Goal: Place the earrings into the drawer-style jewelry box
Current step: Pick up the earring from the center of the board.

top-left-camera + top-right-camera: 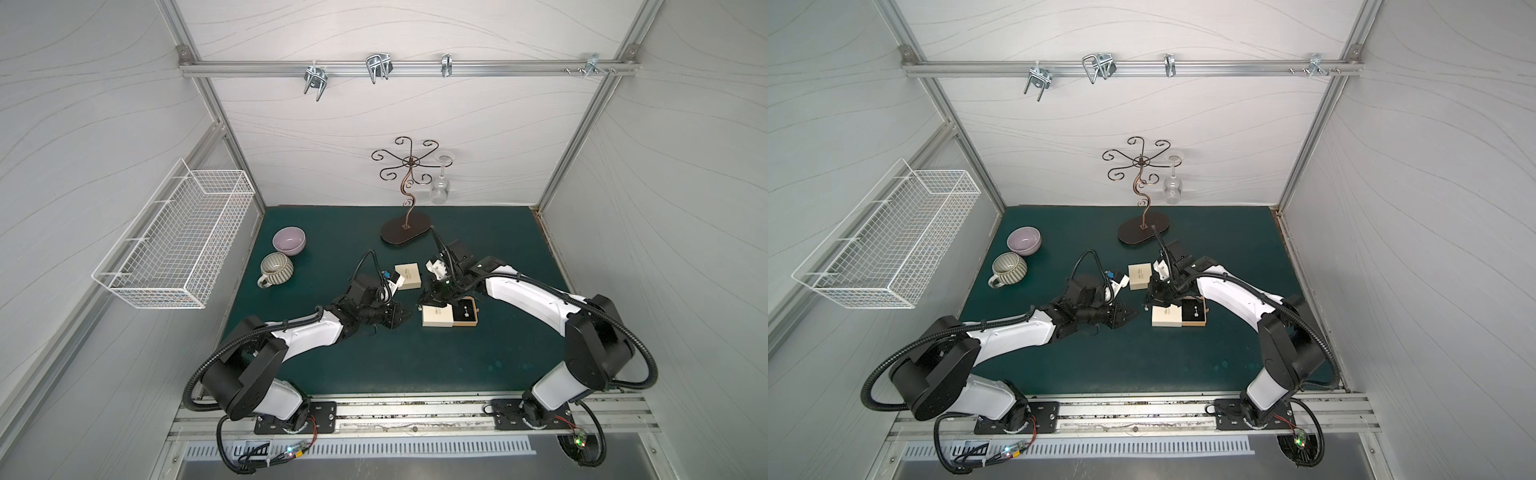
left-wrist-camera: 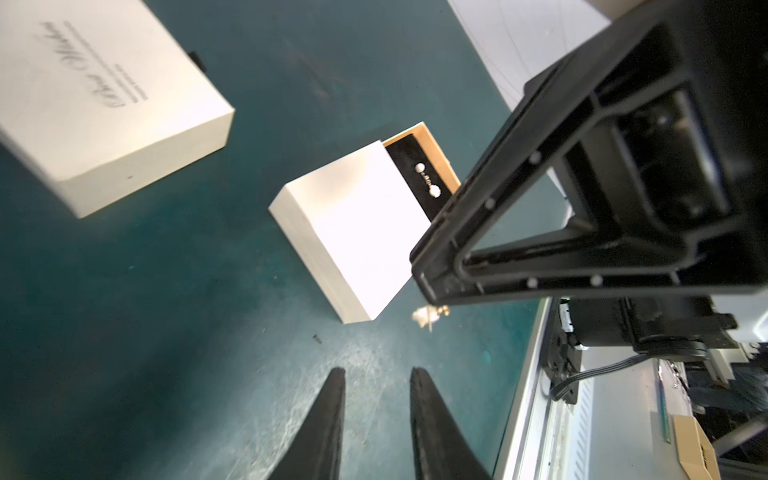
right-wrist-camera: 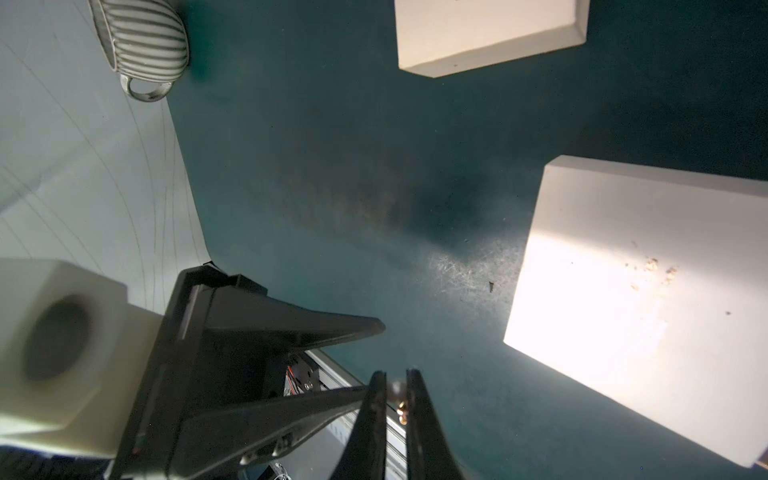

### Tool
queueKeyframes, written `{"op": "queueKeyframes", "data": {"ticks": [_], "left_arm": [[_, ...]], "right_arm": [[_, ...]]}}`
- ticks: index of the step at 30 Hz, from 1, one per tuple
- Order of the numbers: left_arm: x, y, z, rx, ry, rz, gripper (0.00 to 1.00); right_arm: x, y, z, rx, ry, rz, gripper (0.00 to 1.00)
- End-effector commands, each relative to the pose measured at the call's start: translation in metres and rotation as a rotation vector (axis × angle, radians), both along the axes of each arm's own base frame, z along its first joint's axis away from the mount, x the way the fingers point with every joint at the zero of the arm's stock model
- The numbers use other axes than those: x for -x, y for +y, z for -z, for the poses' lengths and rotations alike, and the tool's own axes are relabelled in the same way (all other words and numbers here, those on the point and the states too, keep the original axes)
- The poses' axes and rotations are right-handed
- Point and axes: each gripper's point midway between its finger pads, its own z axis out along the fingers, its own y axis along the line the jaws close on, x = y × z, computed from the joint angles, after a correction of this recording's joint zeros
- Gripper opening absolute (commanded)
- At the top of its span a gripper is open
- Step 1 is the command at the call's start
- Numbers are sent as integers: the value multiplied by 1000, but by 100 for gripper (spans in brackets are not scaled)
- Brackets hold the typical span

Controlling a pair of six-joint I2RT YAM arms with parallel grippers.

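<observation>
The drawer-style jewelry box [image 1: 436,318] lies mid-table, a cream sleeve with its black-lined drawer [image 1: 466,313] slid out toward the right arm. One earring rests on the drawer lining. My right gripper [image 3: 397,376] is shut on another earring [image 3: 398,392], a pale bead on a gold pin, which hangs just above the mat by the sleeve's near corner [image 2: 428,316]. My left gripper [image 2: 378,372] hovers over the mat to the left of the box, fingers slightly apart with nothing between them. In both top views the two gripper tips nearly meet [image 1: 411,312].
A second, closed cream box [image 1: 407,276] lies just behind the two grippers. At the back left are a purple bowl [image 1: 289,240] and a striped cup [image 1: 276,268]. A wire stand [image 1: 405,232] with a hanging wine glass [image 1: 440,189] is at the back. A wire basket [image 1: 174,245] hangs on the left wall.
</observation>
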Motion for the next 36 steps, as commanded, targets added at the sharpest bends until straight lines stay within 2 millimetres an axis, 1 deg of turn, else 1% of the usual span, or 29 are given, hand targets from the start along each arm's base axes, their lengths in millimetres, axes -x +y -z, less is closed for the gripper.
{"op": "queueKeyframes", "data": {"ticks": [1,13,36], "left_arm": [[-7,-21,-40,102,-130,78,29],[-3,-24,-44,120,-128,102,20],[-4,-25,-50,123,-134,108,14]], "right_arm": [[3,1,-14,-46,-20,-18,11],[6,-1,-14,-47,-20,-18,12],[12,-3,-17,-56,-27,-43,11]]}}
